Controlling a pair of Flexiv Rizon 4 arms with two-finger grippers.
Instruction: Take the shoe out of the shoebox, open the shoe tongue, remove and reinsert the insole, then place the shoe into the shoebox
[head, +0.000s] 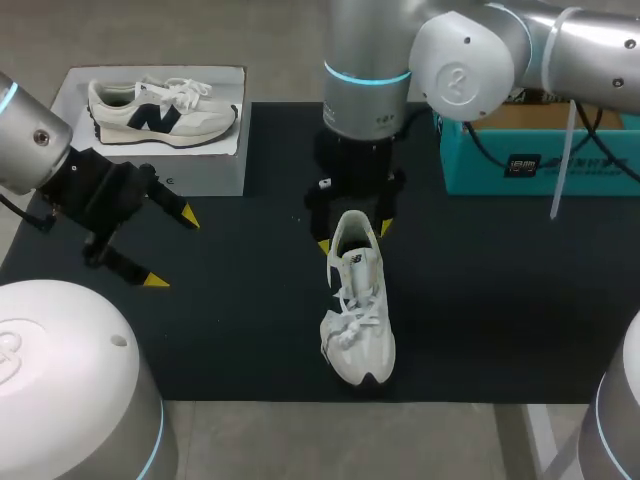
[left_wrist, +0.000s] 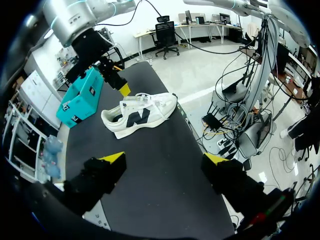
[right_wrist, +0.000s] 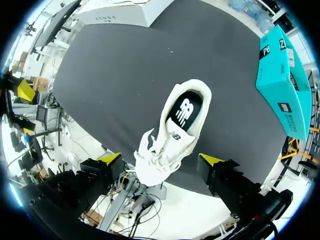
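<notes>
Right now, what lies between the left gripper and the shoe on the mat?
Nothing: bare mat separates left gripper and shoe, per the head view.

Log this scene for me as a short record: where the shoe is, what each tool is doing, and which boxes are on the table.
shoe: upright on the black mat, outside both boxes
right tool: open, above the shoe's heel
left tool: open, empty, apart from the shoe
grey box: far left, another shoe showing on top
teal box: far right
</notes>
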